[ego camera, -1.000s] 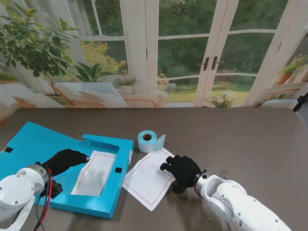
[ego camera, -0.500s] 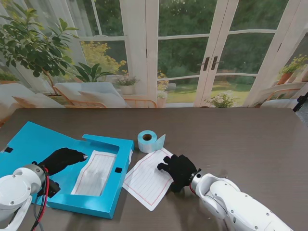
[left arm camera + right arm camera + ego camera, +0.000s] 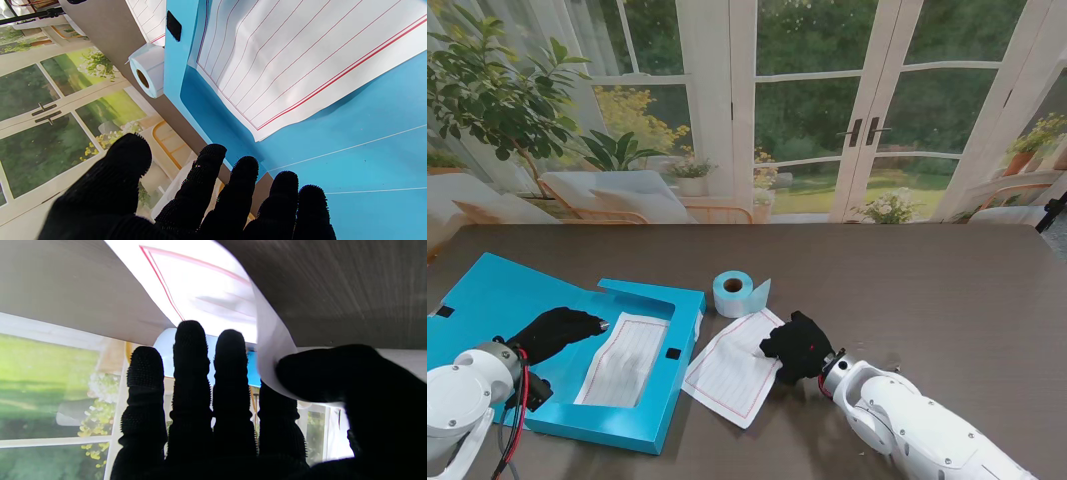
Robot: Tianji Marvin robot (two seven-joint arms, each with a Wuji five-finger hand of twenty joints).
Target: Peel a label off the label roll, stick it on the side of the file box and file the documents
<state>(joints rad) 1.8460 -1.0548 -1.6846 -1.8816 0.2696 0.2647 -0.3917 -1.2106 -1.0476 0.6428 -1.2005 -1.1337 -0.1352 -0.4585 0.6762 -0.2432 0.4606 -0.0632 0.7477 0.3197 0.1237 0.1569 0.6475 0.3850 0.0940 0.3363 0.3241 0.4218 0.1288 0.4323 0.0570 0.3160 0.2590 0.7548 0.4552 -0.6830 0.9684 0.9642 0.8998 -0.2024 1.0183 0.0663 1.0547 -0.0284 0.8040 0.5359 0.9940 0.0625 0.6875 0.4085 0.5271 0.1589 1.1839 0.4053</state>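
Pinching the edge of the loose lined sheet, the right hand has its thumb on one face of the paper and its index finger on the other, and the wrist view shows that edge curling up off the table between them. Its other three fingers stand straight and close together beside the pinch. That sheet lies just to the right of the file box, one corner lifted at the hand, the rest flat on the dark wood.

Over at the box itself, the blue folder lies open and flat, and a second lined sheet already sits inside its tray, red margin lines showing clearly in the left wrist view. The left hand hovers over the box's open lid, just left of that sheet, fingers stretched out and slightly spread, holding nothing; from the stand view I cannot tell whether the fingertips touch the blue surface.

And the label roll? It stands on the table just beyond the box's far right corner, core hole facing up, a short tail of label paper trailing off its right side, close to the far corner of the loose sheet. Neither hand is on it.
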